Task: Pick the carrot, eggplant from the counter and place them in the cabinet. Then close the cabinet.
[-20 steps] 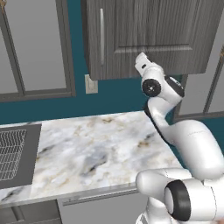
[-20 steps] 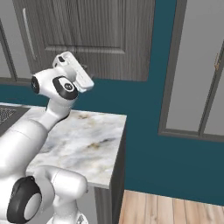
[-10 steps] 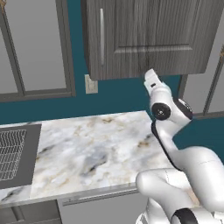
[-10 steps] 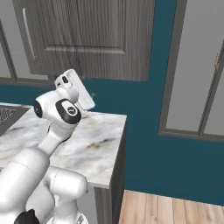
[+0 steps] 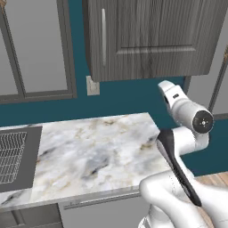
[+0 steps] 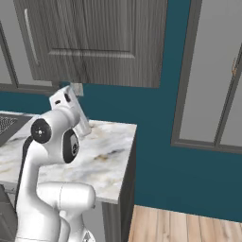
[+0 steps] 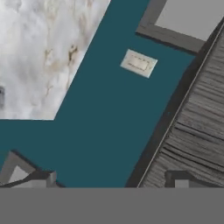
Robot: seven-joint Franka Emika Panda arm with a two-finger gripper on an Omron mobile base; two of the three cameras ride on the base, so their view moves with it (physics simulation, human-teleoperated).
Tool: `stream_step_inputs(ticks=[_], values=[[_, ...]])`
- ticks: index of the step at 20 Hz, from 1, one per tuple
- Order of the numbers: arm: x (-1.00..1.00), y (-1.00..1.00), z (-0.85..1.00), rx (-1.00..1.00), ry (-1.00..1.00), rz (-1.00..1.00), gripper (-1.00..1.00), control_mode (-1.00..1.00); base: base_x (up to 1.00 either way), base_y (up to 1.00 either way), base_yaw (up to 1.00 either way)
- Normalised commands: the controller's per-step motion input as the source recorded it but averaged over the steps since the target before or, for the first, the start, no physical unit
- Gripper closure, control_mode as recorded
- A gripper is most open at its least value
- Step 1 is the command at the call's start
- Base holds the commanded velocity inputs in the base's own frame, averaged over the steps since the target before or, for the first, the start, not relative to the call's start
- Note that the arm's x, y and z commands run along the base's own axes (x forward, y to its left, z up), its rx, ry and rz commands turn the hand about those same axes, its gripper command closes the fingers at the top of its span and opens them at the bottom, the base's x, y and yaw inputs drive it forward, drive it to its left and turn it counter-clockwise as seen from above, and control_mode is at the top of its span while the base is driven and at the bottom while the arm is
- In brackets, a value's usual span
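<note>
Pincer: the two small dark finger tips (image 7: pixel 33 178) rise at the lower left and lower right of the hand view, set wide apart with nothing between them, so the two-finger gripper (image 7: pixel 105 181) is released.
Pincer surroundings: teal wall (image 7: pixel 105 118) runs between the tips; a small beige wall plate (image 7: pixel 138 64) sits in the upper middle of the hand view.
Arm: the white arm with dark joints (image 5: pixel 187 116) stands at the right of the left base view, just off the counter's right end and below the cabinet.
Cabinet: the dark grey wood-grain wall cabinet (image 5: pixel 151 35) fills the top centre of the left base view; its panelled door lies flush and shut, and its slim bar handle (image 5: pixel 103 38) runs vertically near the left edge.
Counter: the white and grey marble-patterned countertop (image 5: pixel 93 153) stretches across the middle left; its right edge ends beside the arm.
Carrot and eggplant: whereabouts and pointing cannot be told.
Open room: teal wall separates counter and cabinet underside.
Left edge: a dark ridged sink area (image 5: pixel 15 156) borders the counter.
</note>
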Motion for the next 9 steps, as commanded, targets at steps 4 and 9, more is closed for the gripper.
stream_step_inputs(ticks=[4,9], values=[[-1.0,0.56,0.37,0.12,0.17,0.2,-1.0,-1.0,0.0,0.0,0.0],[-1.0,0.44,0.33,0.07,0.2,0.15,-1.0,-1.0,0.0,0.0,0.0]])
